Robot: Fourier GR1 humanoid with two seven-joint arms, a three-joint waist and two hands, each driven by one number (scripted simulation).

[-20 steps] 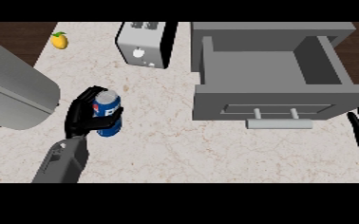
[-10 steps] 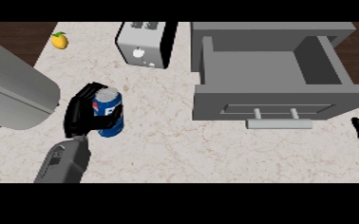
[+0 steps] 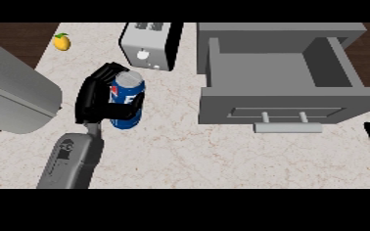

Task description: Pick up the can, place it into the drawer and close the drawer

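Head view: left hand (image 3: 92, 98) curls around the upright blue can (image 3: 127, 101) near the counter's (image 3: 188, 151) left edge, beside the open drawer (image 3: 278, 78).

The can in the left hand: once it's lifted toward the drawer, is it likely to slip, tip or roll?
The can looks rigid with smooth sides, so it could slide in the left hand curled round it. It is tall and narrow, so it may tip when set in the open drawer. If it falls over, its round body would likely roll.
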